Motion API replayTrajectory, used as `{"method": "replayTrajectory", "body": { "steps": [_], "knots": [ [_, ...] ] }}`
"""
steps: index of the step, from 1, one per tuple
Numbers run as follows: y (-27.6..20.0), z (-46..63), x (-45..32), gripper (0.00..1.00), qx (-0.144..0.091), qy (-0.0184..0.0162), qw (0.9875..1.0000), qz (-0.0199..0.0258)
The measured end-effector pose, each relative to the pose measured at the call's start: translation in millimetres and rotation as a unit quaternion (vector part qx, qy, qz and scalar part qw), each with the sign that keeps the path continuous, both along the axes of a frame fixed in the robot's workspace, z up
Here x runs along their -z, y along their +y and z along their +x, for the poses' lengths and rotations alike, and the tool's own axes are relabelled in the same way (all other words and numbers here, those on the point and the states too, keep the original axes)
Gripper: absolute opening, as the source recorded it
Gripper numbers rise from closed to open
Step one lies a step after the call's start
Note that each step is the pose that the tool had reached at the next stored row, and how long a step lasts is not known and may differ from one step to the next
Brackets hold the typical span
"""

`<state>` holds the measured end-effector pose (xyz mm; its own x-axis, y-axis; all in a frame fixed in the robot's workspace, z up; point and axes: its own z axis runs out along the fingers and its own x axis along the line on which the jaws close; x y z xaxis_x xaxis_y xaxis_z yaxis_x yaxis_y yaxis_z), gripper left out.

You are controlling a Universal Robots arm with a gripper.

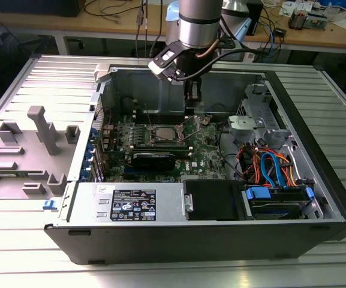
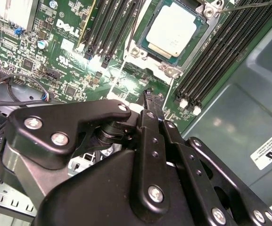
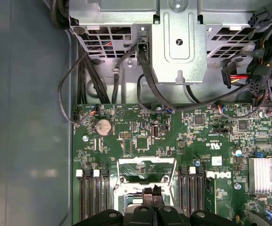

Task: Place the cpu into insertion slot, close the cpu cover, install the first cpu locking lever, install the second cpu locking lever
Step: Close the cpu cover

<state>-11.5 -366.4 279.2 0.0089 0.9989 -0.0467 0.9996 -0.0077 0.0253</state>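
Motherboard (image 2: 70,61) bears the cpu (image 2: 173,30) just beyond the pincer (image 2: 151,96).

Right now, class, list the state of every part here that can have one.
cpu, seated in the slot.
cover, raised open.
lever, unlatched.
gripper, shut, near the cover.
case, open, lying on its side.
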Motion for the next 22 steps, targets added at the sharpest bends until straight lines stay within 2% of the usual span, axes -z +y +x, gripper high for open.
{"method": "replayTrajectory", "body": {
  "steps": [22],
  "knots": [
    [0.0,6.0,0.0,0.11,0.0,0.0,1.0,0.0]
  ]
}}
